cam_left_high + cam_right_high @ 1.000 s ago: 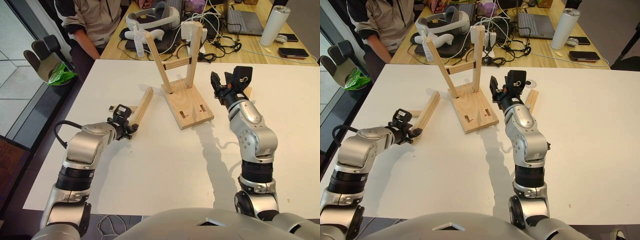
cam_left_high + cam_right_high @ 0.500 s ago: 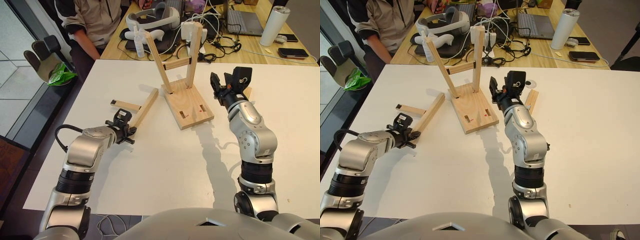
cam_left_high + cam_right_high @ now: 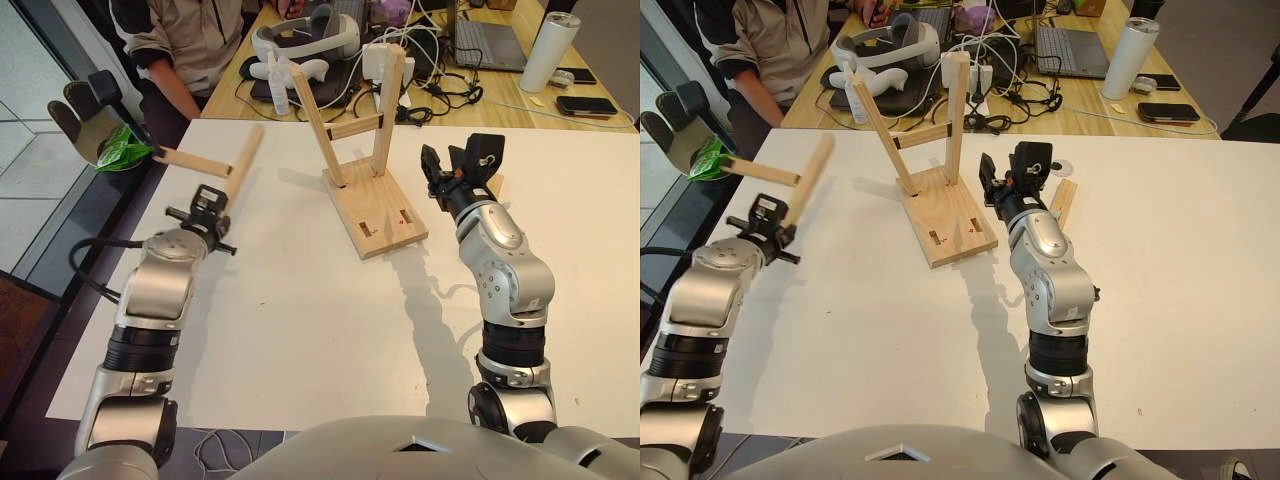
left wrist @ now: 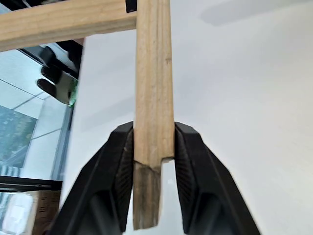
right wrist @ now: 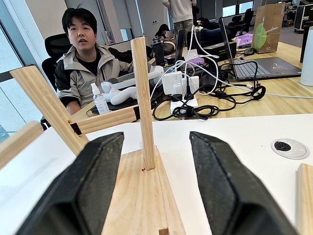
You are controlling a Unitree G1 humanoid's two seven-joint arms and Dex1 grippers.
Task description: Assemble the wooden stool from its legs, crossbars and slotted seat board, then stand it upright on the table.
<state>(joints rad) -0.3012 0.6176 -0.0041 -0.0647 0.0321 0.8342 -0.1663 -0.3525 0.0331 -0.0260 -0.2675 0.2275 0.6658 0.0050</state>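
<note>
Left gripper point(image 4: 153, 147): fingers clamped on the flat faces of a pale square-section wooden leg point(image 3: 243, 162), close to its notched end. A short wooden crossbar point(image 3: 190, 161) is already joined to the leg about midway along, sticking out toward the table's left edge. The piece is held clear of the white table point(image 3: 300, 330), over its left side and well apart from the rest of the stool. A grip this near the notch probably gives best control when that end is steered into a slot.

The slotted light-wood seat board point(image 3: 360, 205) lies flat mid-table, underside up. Two upright legs point(image 3: 318, 120) stand in its far slots, tied by a second crossbar point(image 3: 355, 126). The two near slots point(image 3: 372, 228) are empty, so I judge the task about half done.

Right gripper point(image 3: 446, 166): fingers apart, holding nothing, just beside the board's right edge and facing the standing legs. I judge it is waiting. One loose wooden strip point(image 3: 1064, 200) lies flat beside it.
</note>
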